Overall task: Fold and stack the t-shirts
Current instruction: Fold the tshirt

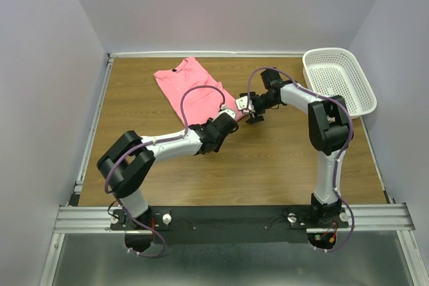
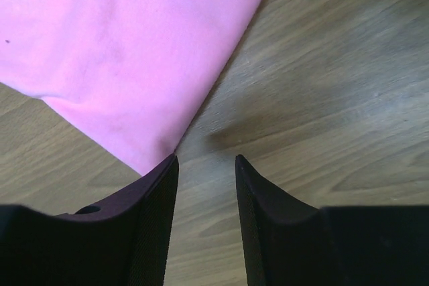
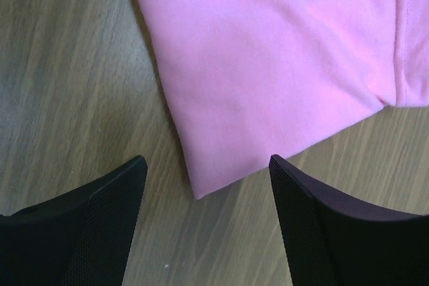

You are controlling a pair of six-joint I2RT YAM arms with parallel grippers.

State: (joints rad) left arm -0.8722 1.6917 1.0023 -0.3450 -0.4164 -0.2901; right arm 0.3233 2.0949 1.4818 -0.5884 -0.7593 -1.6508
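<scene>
Overhead only: white perforated plastic basket [image 1: 338, 82] at far right; salmon-pink soft cloth t-shirt [image 1: 191, 88] lying flat.
Left wrist: left gripper [image 2: 206, 160], fingers narrowly apart beside a t-shirt corner.
Right wrist: right gripper [image 3: 206, 160], fingers wide apart, straddling another corner.

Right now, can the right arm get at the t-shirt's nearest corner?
Probably yes. The right gripper is open, and the t-shirt corner lies flat on the table, showing between its jaws in the wrist view with nothing over it.

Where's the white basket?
In the top view, the white basket sits at the far right corner of the table, right of the pink t-shirt.
</scene>
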